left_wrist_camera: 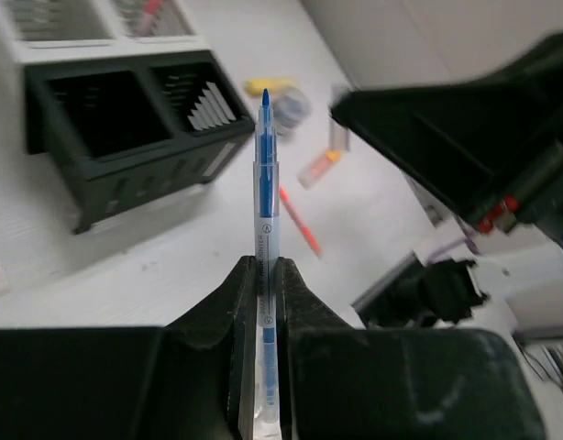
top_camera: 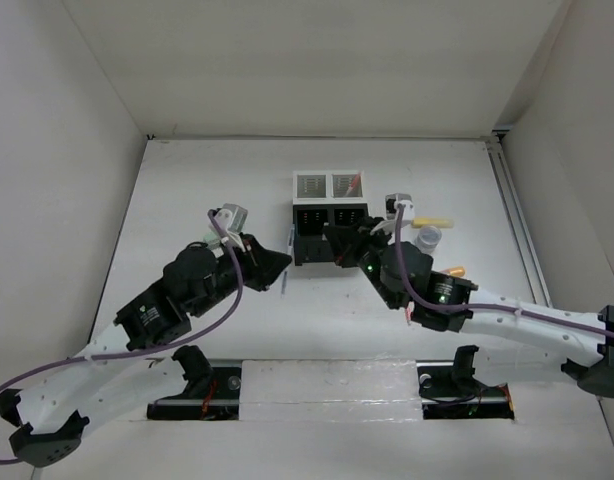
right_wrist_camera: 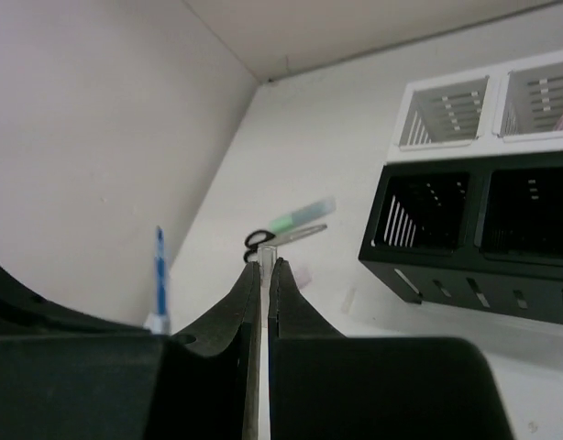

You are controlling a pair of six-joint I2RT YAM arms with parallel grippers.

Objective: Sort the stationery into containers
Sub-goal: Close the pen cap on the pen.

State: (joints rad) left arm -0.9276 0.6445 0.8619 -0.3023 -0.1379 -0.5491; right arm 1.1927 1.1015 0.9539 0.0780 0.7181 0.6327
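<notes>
My left gripper (left_wrist_camera: 266, 266) is shut on a blue pen (left_wrist_camera: 265, 183) with a clear barrel, its bare tip pointing away from the wrist. In the top view this gripper (top_camera: 271, 266) hovers left of the black containers (top_camera: 327, 222). The white containers (top_camera: 327, 185) stand behind them. My right gripper (right_wrist_camera: 266, 266) is shut on a thin clear cap (right_wrist_camera: 267, 249) that sticks out past the fingertips. It sits in front of the black containers (right_wrist_camera: 465, 266), and the blue pen (right_wrist_camera: 159, 270) stands to its left. Black-handled scissors (right_wrist_camera: 257, 242) and a green marker (right_wrist_camera: 302, 215) lie beyond.
Right of the bins lie a yellow marker (top_camera: 437, 219), a round grey piece (top_camera: 428, 237) and an orange marker (top_camera: 454, 270). A thin red-orange pen (left_wrist_camera: 300, 223) lies on the table. A red item (top_camera: 355, 183) stands in the right white bin. Walls close in on three sides.
</notes>
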